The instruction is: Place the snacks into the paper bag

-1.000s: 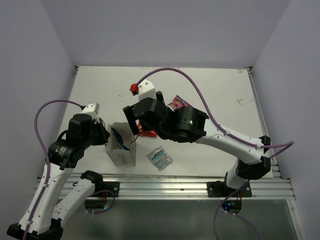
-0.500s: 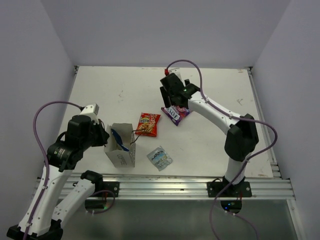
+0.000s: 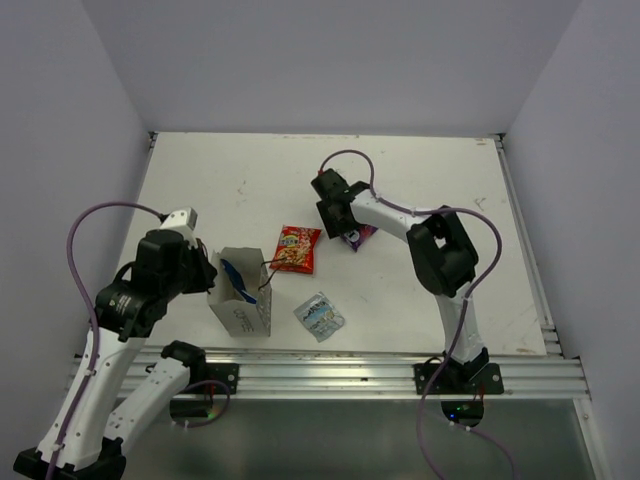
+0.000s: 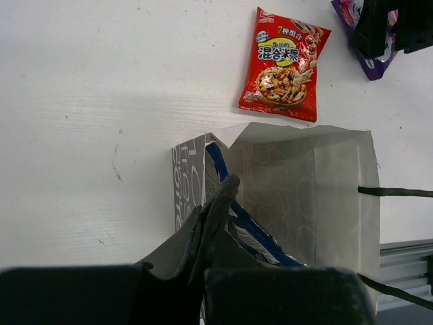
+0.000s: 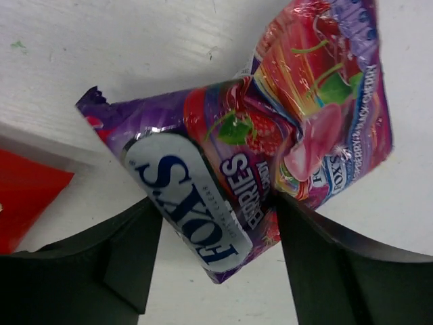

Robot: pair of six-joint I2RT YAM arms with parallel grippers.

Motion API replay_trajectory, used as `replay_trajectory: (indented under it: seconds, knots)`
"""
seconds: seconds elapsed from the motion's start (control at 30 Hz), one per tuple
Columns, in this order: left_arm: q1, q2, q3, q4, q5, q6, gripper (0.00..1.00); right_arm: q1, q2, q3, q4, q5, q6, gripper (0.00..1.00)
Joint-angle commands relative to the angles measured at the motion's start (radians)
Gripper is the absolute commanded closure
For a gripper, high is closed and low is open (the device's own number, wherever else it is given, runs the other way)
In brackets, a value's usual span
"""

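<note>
The white paper bag (image 3: 240, 310) stands open at the front left. My left gripper (image 3: 212, 274) is shut on its left wall, also in the left wrist view (image 4: 218, 203). The dark blue packet (image 4: 252, 233) leans inside the bag (image 4: 304, 183). The red-orange chip bag (image 3: 296, 248) lies flat just beyond it (image 4: 284, 64). The silvery light-blue packet (image 3: 319, 316) lies right of the bag. My right gripper (image 3: 337, 212) is open, low over the purple-pink packet (image 3: 359, 236), its fingers (image 5: 128, 257) on either side of the packet (image 5: 250, 169).
A metal rail (image 3: 330, 365) runs along the table's near edge. Grey walls close in the left, back and right sides. The bag's dark string handle (image 4: 396, 192) sticks out to the right. A corner of the red packet (image 5: 27, 203) shows in the right wrist view.
My right arm has swung from beside the bag back to the purple-pink packet and come down over it with its fingers apart. The left arm and bag have not moved.
</note>
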Motion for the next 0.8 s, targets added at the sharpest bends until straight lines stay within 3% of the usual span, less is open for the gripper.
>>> replay_trajectory:
  seconds: [0.0, 0.03, 0.07, 0.17, 0.3, 0.43, 0.5, 0.63, 0.77]
  knots:
    - [0.0, 0.013, 0.039, 0.002, -0.005, -0.013, 1.0, -0.013, 0.037, -0.012, 0.016, -0.035, -0.005, 0.33]
    - [0.0, 0.015, 0.039, 0.002, -0.005, -0.013, 1.0, -0.016, 0.04, -0.019, 0.016, -0.036, -0.005, 0.42]
    - [0.0, 0.015, 0.037, 0.002, -0.005, -0.014, 1.0, -0.018, 0.041, -0.026, 0.016, -0.032, -0.004, 0.7]
    - [0.0, 0.013, 0.031, 0.007, -0.004, -0.017, 1.0, -0.019, 0.031, -0.046, 0.014, -0.013, -0.007, 1.0]
    - [0.0, 0.015, 0.033, 0.012, 0.003, -0.017, 1.0, -0.015, -0.057, -0.014, -0.044, 0.016, -0.013, 1.0]
    - [0.0, 0.013, 0.031, 0.015, 0.006, -0.016, 1.0, 0.01, -0.207, 0.13, -0.163, -0.039, -0.016, 1.0]
    - [-0.001, 0.013, 0.024, 0.016, 0.012, -0.016, 1.0, 0.048, -0.243, 0.215, -0.22, -0.128, -0.005, 1.0]
    - [0.0, 0.012, 0.019, 0.019, 0.019, -0.016, 1.0, 0.152, -0.246, 0.54, -0.388, -0.3, 0.035, 1.0]
    - [0.0, 0.015, 0.021, 0.016, 0.026, -0.01, 1.0, 0.247, -0.24, 0.686, -0.388, -0.553, 0.165, 1.0]
